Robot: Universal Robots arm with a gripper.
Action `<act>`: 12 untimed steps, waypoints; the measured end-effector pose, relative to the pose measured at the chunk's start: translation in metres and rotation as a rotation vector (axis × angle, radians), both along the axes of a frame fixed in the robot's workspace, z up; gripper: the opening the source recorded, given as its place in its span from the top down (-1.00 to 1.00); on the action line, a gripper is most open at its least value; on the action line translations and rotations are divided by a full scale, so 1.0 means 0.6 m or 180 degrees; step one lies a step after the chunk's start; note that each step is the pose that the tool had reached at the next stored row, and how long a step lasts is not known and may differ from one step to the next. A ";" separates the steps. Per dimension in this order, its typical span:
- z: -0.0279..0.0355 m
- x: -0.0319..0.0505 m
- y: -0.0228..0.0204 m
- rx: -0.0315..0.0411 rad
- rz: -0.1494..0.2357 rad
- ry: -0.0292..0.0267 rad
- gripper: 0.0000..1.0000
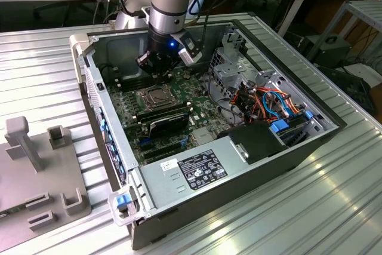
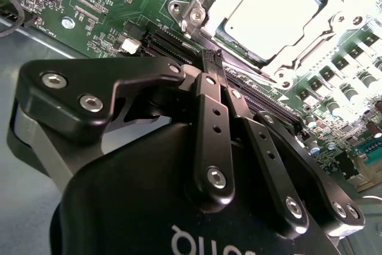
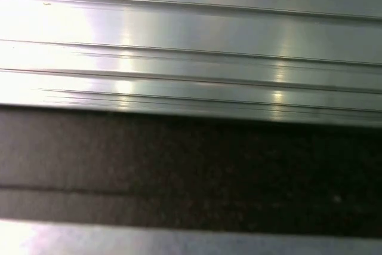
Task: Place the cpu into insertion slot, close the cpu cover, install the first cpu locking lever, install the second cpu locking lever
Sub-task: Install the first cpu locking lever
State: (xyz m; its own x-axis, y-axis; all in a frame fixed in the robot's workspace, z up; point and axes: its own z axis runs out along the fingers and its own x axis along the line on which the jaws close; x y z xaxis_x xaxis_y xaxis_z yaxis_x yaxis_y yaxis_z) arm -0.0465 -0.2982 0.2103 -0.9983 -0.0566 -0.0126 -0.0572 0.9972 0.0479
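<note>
Pincer (image 2: 213, 58): fingers pressed together, pinching nothing, tips over the motherboard (image 2: 119, 4).
Cpu (image 2: 271, 10): just beyond the tips, seated in the insertion slot (image 2: 197, 13).
Cpu cover (image 2: 298, 58): lying down around the chip.
Computer case (image 1: 268, 159): surrounding, open-topped.

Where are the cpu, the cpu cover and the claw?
cpu (image 2: 276, 11): second wrist view, its pale metal top.
cpu cover (image 2: 206, 5): second wrist view, frame edge beside the chip.
claw (image 2: 213, 59): second wrist view, closed fingertips.

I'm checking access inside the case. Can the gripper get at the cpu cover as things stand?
Probably yes: the gripper, fingers shut and empty, hangs beside the cpu cover, with nothing between them.
</note>
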 end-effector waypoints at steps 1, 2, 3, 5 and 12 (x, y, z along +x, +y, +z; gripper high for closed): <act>0.000 0.000 0.0000 0.0000 0.0000 0.0000 0.79; 0.000 0.000 0.0000 0.0000 0.0000 0.0000 0.79; 0.000 0.000 0.0000 0.0000 0.0000 0.0000 0.79; 0.000 0.000 0.0000 0.0000 0.0000 0.0000 0.79; -0.004 0.001 0.0000 0.0000 -0.0002 0.0001 0.79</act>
